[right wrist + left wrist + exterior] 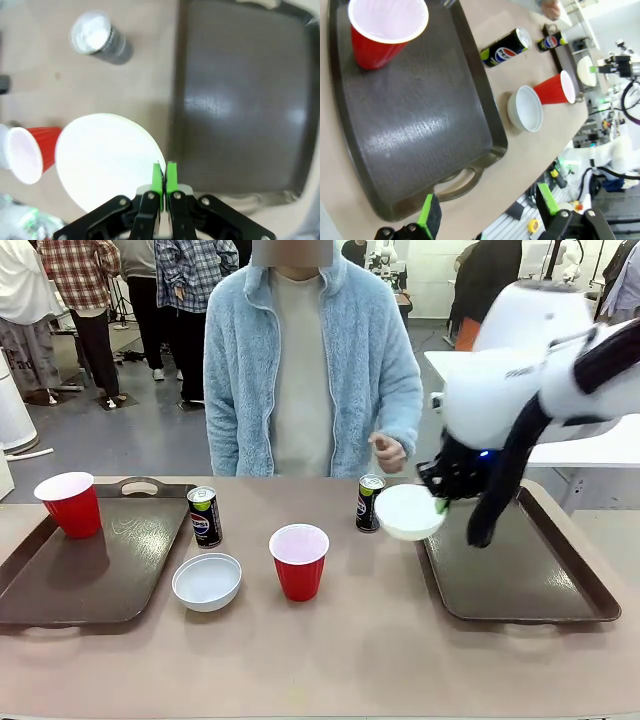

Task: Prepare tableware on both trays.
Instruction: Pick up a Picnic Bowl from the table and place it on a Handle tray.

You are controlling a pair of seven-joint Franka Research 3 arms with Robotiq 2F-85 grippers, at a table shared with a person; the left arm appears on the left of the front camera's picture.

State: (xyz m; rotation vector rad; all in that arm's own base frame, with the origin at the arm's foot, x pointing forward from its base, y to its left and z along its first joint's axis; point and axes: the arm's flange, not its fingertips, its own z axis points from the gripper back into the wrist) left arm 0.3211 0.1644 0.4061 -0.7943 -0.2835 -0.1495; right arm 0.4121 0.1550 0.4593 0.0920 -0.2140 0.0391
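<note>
One tan table (350, 655) carries everything I see from my station. On it lie both brown trays: the left tray (120, 565) at my robot's left side and the right tray (530, 575) at its right, well apart. A person (300, 370) in a pale blue fleece stands at the far edge, one hand (388, 452) loosely curled above the table. The white right arm (520, 370) reaches in from the right side and bends down toward the right tray's inner edge.

Of the bowls, the held bowl (408, 511) hangs tilted in the air just at that inner edge, its rim pinched between the green pads of the right gripper (164, 180), which are squeezed almost together on it. The second bowl (207, 581) sits upright on bare table just beside the left tray.

The first red cup (70, 503) stands in the far corner of the left tray; the second red cup (299, 560) stands on the table between the trays. The left can (205, 516) stands upright just beside the left tray's inner rim; the right can (369, 502) stands upright next to the held bowl.

The left gripper (487, 210) hovers above the left tray's handle end, pads spread wide, nothing between them.
</note>
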